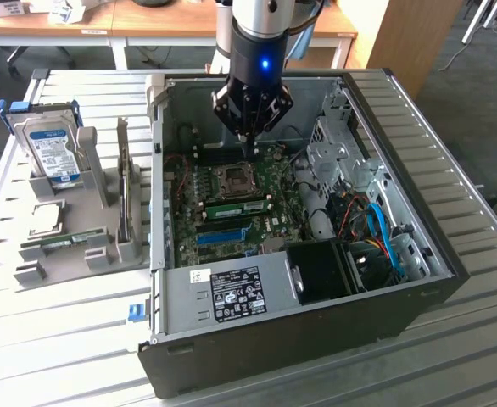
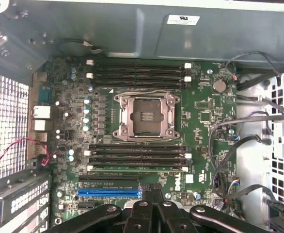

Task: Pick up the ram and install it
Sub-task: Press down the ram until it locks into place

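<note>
Bench [image 1: 452, 136]: ribbed metal surface carrying an open computer case and a grey holder rack.
Computer case [image 1: 316, 339]: lies on its side with the panel off; black outer shell, grey inner frame, white label on the near inner wall.
Motherboard [image 2: 200, 126]: green, flat inside the case; empty CPU socket [image 2: 144, 116] at its middle, banks of dark memory slots on either side of the socket, a blue expansion slot [image 2: 108, 192] further off.
Arm [image 1: 261, 42]: reaches down into the case from above, a blue light lit on its wrist.
Holder rack [image 1: 96, 229]: stands on the bench to the exterior view's left of the case, apart from it.
Hard drive [image 1: 52, 151]: silver with a blue label, upright in the rack's far end.
Pincer [image 1: 250, 146]: fingers closed together, nothing seen between them; tip hovers over the memory slots on the far side of the socket.
Ram [image 1: 236, 204]: green stick lying along a slot on the near side of the socket, seated in the board; the pincer is apart from it.
Second green stick [image 1: 62, 242]: lies in the rack's low front tray, well apart from the case.
</note>
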Controlling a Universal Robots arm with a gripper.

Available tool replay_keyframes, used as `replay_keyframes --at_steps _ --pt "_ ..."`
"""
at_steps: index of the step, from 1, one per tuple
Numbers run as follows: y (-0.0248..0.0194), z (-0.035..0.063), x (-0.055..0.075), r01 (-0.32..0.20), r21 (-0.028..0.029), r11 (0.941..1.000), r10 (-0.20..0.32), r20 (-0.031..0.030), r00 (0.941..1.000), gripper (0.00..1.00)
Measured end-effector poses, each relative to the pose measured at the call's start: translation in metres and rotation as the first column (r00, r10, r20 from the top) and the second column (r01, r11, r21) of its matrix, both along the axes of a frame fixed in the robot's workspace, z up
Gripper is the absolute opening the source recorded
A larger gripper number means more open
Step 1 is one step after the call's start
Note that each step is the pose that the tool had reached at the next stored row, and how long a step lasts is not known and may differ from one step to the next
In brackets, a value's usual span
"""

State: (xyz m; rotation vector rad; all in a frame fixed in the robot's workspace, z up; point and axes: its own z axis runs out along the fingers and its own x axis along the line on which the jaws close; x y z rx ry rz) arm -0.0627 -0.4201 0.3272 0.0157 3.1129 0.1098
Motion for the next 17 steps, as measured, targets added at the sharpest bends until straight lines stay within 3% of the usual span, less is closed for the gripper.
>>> replay_keyframes --at_steps 6,9,13,17 --pt "0.0003 -0.0002 0.0000 0.013 -0.0016 0.9999 -0.013 0.0002 0.9999 0.11" --pt "0.0010 -0.0001 0.0003 0.013 -0.0108 0.9999 -0.013 -0.0021 0.9999 0.11" --pt "0.0018 -0.0002 0.0019 0.013 -0.0228 0.9997 -0.013 -0.0112 0.9999 0.11" --pt "0.0018 -0.0001 0.0022 0.013 -0.0235 0.9996 -0.013 -0.0132 0.9998 0.11"
